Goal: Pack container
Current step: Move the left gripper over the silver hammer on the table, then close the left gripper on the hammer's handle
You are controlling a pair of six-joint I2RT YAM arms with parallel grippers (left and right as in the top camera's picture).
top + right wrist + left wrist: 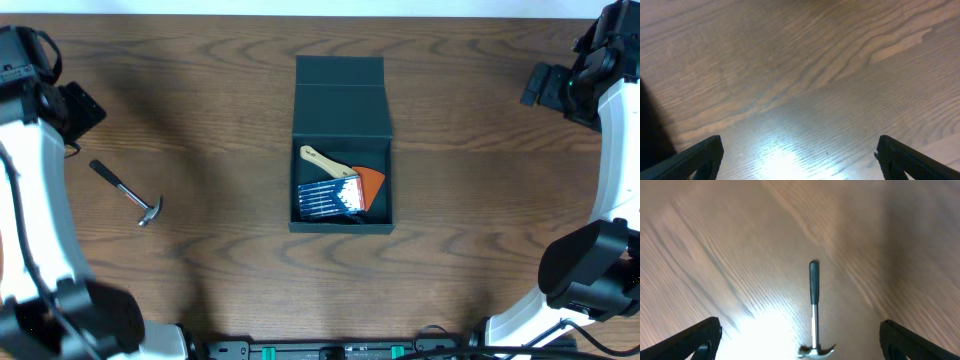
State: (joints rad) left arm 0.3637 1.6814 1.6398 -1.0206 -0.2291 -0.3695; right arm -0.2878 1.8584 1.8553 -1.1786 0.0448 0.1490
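Left gripper point(800, 336) hung jaws apart, empty, over the unpacked claw hammer point(813, 305), right gripper point(800, 152) likewise released above the table point(805, 65); beyond, mid-table, the container point(340, 226) sat lid-open holding a wooden-handled brush point(345, 172) and blue tool pack point(328, 197), leaving, apparently, hammer and closing.

Small hammer point(125, 193) lying flat on the dark wood surface point(200, 90), out on the left, black grip up-left, claw head down-right. Well to its right, a wooden-handled brush point(345, 170) with orange bristles, touching a blue striped pack point(328, 198).
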